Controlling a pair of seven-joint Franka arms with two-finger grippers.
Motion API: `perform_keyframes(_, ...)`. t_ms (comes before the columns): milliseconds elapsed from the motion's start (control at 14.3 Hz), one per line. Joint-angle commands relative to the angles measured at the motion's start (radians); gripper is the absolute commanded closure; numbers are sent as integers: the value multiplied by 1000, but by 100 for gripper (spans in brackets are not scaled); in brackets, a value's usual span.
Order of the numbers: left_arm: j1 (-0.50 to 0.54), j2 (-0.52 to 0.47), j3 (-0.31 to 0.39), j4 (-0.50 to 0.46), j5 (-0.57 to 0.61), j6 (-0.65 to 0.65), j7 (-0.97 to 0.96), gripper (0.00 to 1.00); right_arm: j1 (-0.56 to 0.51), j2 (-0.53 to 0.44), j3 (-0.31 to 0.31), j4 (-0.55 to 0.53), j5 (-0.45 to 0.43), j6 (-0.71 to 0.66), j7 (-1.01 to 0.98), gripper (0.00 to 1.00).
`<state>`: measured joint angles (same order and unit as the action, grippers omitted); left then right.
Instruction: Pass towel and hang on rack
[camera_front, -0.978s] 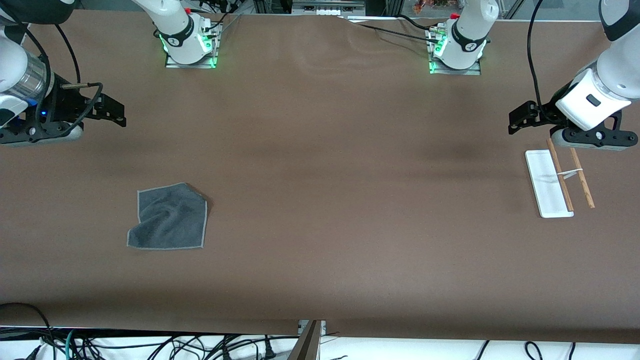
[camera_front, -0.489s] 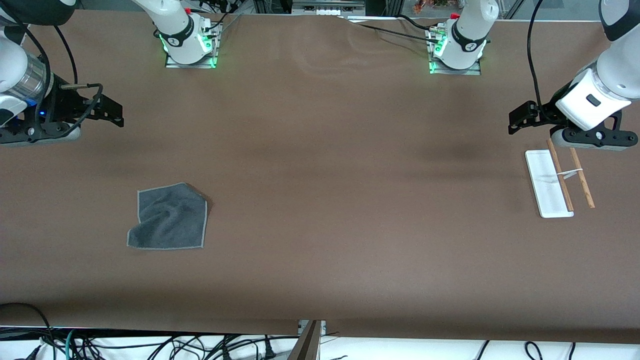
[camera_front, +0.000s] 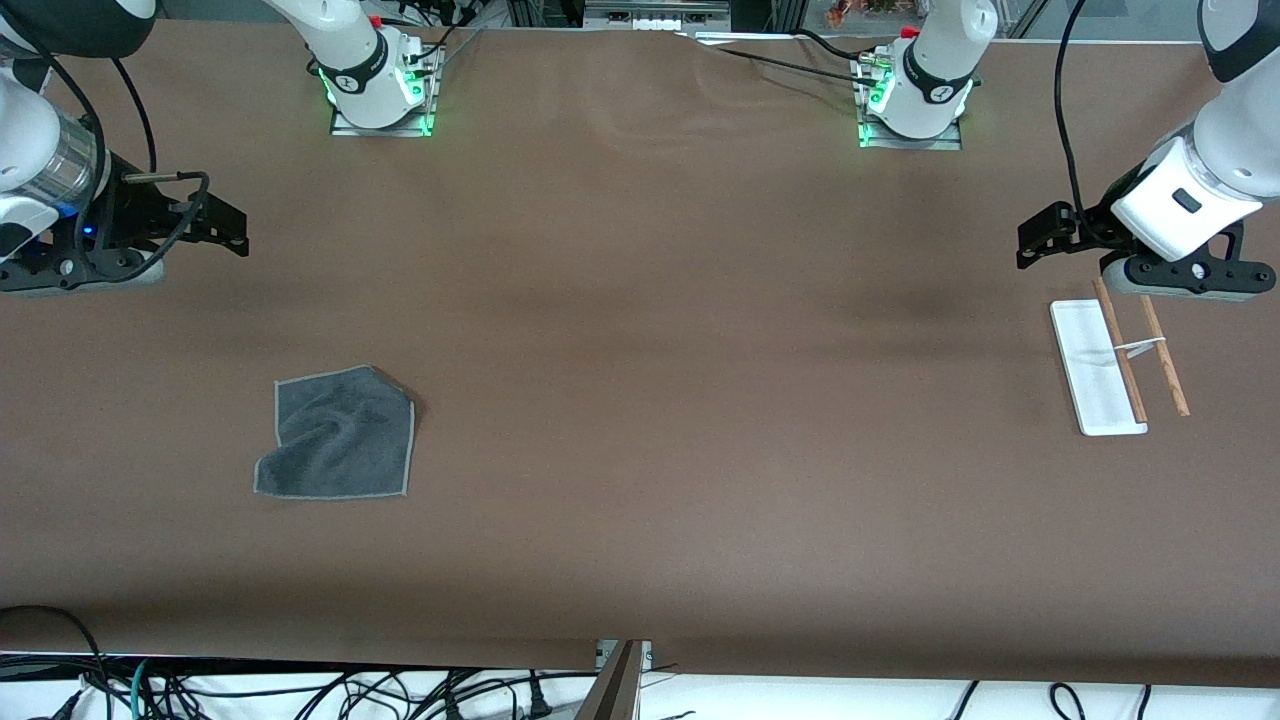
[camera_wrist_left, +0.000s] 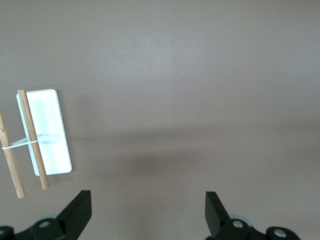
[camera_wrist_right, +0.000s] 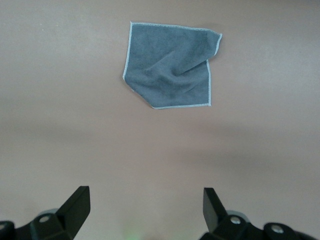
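Towel (camera_front: 338, 437) lies rumpled and flat on the brown worktop (camera_front: 640, 400) toward the right arm's end, untouched. Rack (camera_front: 1112, 363) stands near the left arm's end edge. Right pincer (camera_front: 228, 226) and left pincer (camera_front: 1040, 240) hover above the worktop, fingers spread apart, empty.

I see my right gripper (camera_front: 225, 225) hovering over the table's right-arm end, jaws spread wide and empty. My left gripper (camera_front: 1040, 240) waits over the left-arm end, likewise wide apart, empty.
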<state>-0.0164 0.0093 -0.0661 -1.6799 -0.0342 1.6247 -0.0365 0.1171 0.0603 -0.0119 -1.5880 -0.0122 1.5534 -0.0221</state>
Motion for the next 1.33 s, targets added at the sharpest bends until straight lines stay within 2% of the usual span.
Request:
perform_keyframes(0,0,-6,0,-3,14,-9,-11,0,-13,-8,18,0,-18,-12,-1,0)
perform_keyframes(1257,1,-8,3,-3,14,-28,-5,0,-16,-4,17,-4,-20,-12,-7,0)
